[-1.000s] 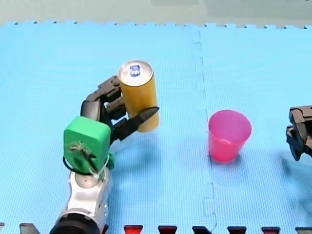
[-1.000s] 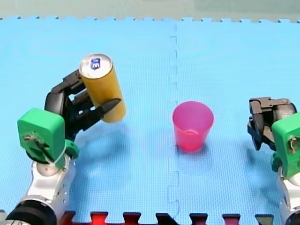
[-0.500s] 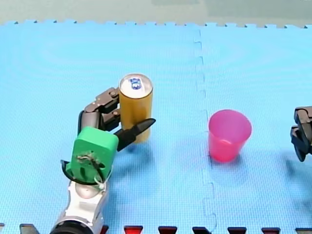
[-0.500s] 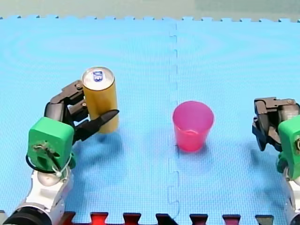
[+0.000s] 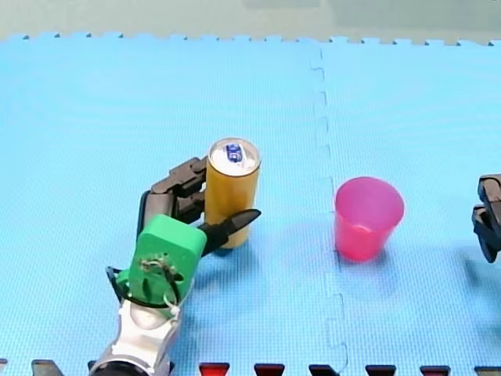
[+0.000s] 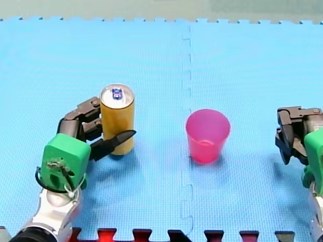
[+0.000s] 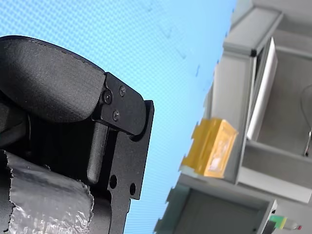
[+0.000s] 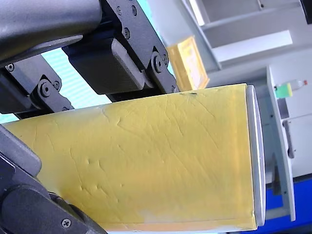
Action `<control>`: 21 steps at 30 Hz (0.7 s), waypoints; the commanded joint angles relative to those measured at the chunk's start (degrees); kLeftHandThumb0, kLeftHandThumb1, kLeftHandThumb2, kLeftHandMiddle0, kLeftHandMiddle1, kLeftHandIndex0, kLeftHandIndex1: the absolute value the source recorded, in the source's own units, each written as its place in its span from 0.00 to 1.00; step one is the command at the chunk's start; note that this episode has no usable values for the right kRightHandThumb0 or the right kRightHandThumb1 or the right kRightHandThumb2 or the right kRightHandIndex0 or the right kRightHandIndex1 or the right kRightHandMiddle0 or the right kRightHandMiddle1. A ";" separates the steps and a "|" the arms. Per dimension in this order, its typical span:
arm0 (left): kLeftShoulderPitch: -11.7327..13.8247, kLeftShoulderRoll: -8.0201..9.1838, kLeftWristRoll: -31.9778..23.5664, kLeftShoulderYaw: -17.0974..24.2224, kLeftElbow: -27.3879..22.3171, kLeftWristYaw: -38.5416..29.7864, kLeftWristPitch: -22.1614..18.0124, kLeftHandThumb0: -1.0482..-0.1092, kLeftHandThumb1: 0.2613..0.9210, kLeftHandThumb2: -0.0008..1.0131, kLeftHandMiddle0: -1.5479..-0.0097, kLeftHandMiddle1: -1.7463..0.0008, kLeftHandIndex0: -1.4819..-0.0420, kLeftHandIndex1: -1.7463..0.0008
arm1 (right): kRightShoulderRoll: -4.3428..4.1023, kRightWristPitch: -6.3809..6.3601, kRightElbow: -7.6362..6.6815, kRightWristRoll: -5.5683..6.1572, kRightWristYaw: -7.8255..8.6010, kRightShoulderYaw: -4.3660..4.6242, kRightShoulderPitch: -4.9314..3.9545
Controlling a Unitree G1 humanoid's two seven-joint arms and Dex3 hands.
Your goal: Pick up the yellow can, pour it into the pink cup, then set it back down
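can (image 5: 230, 202): yellow (silver top) | cup (image 5: 367, 219): pink | mat (image 5: 86, 117): light blue | left robot hand (image 5: 186, 207): black

We count one yellow can (image 5: 229, 196) and one pink cup (image 5: 366, 217). Two robot hands: left hand (image 5: 182, 205) wrapped round the can, right hand (image 6: 293, 133) at the right edge, holding nothing. Two green wrist housings (image 6: 65, 160). For the blue foam mat (image 5: 94, 117) we see two panels and one interlocking seam (image 5: 322, 117) between them.
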 commanded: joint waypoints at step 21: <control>1.74 -2.86 -7.64 5.90 2.48 -11.65 1.11 0.73 0.85 0.00 0.16 1.00 0.20 1.00 | -1.61 -0.07 -0.06 0.50 0.58 -0.27 0.09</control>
